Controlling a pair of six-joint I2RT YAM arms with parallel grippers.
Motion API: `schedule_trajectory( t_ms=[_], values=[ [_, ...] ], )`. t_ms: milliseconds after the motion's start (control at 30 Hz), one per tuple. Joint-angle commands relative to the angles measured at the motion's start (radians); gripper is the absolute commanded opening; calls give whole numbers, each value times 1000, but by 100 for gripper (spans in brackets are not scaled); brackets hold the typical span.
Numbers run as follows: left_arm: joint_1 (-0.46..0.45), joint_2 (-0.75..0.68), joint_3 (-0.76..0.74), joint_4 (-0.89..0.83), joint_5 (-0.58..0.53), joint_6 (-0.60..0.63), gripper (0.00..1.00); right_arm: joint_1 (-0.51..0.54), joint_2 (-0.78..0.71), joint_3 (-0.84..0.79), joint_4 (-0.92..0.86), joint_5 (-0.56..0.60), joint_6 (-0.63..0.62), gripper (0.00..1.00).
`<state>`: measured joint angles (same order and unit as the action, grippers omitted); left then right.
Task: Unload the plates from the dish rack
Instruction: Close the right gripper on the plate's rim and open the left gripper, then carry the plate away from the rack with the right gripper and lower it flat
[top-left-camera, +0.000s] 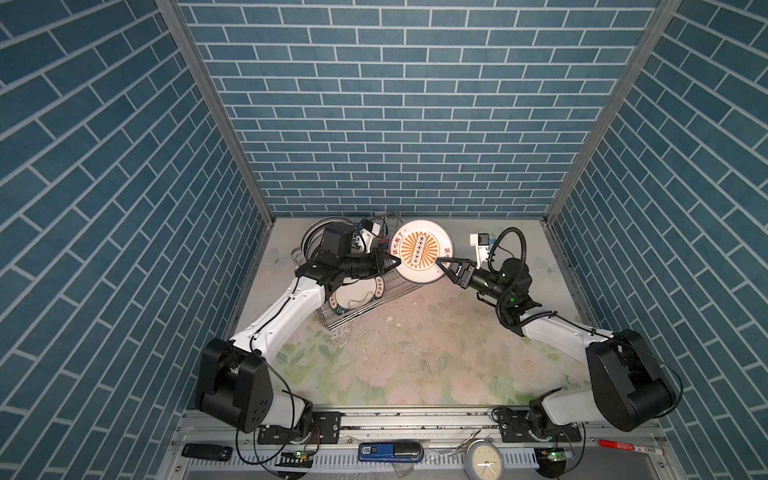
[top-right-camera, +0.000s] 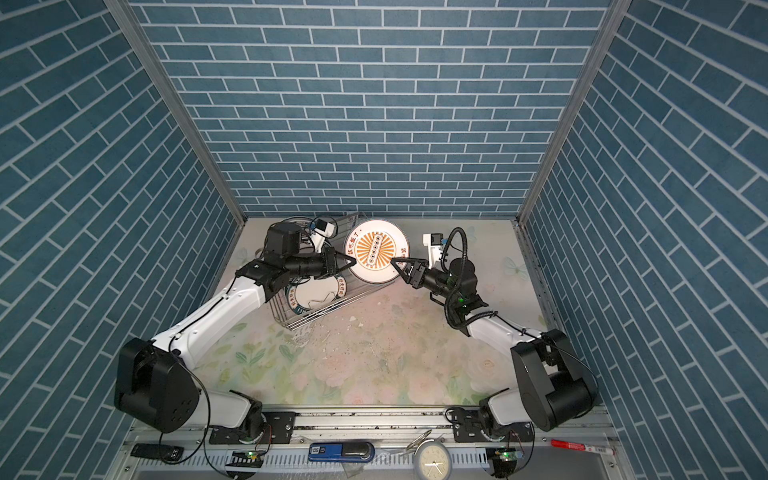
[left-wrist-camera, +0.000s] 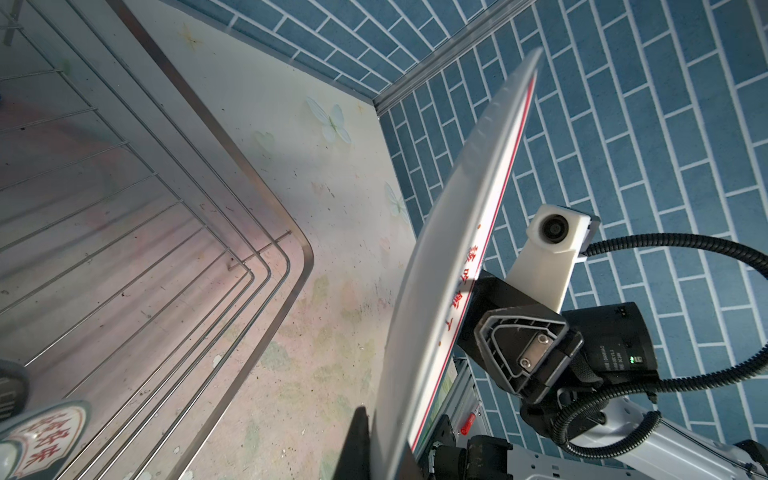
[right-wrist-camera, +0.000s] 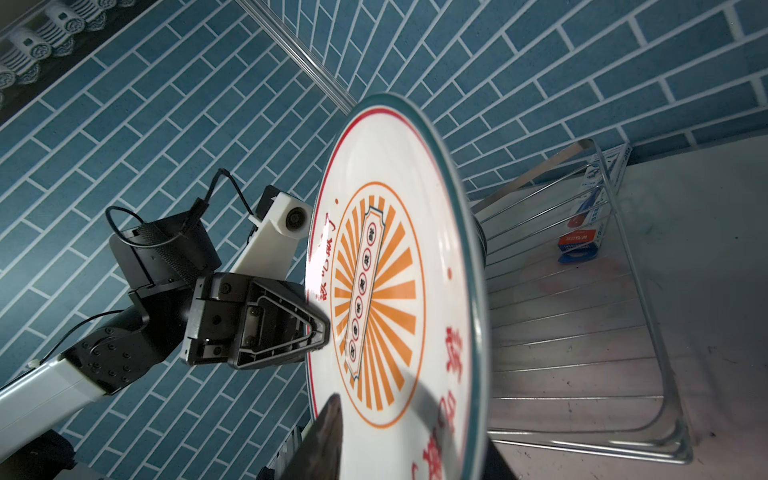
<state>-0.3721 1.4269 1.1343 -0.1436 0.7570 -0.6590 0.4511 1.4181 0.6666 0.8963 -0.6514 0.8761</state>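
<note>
Occupying the table's far left, toward eleven o'clock: dish rack (top-left-camera: 358, 316), silver wire. Contents: one teal-rimmed plate (top-left-camera: 353, 297) with red characters, lying flat at the rack's near end, partly under the left forearm.

Sunburst plate (top-left-camera: 419, 251): out of the rack, held tilted on edge in the air above its right end.

Left gripper (top-left-camera: 397, 262): jaws closed tight on this plate's rim at nine o'clock; arm stretched forward over the rack.

Right gripper (top-left-camera: 441, 263): fingers straddle the rim near four o'clock, part open; whether they pinch it, cannot tell. Arm reaches inward from the near right, elbow bent.
</note>
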Motion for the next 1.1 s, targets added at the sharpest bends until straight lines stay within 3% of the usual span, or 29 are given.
schedule_trajectory(
  t_ms=[0,233,333,400,533,633,767,867,1067],
  values=[
    [-3,24,3,12,9,12,0,11,19,47,172,-58,66,34],
    [-25,46,10,5,24,20,0,11,74,51,336,-95,163,23],
    [-35,58,19,-6,31,26,2,11,79,49,360,-105,169,9],
    [-37,55,16,-6,25,27,6,11,82,42,383,-108,175,1],
    [-36,47,10,-11,1,36,21,10,65,32,382,-96,173,0],
    [-37,37,3,-4,-7,44,27,5,35,33,347,-93,156,0],
    [-31,-1,-8,9,-37,62,44,-7,-45,25,236,-69,87,0],
    [-23,-48,-26,24,-68,74,51,-19,-156,4,81,10,-28,0],
    [-3,-152,-35,-58,-246,147,58,-25,-410,12,-390,368,-317,0]
  ],
)
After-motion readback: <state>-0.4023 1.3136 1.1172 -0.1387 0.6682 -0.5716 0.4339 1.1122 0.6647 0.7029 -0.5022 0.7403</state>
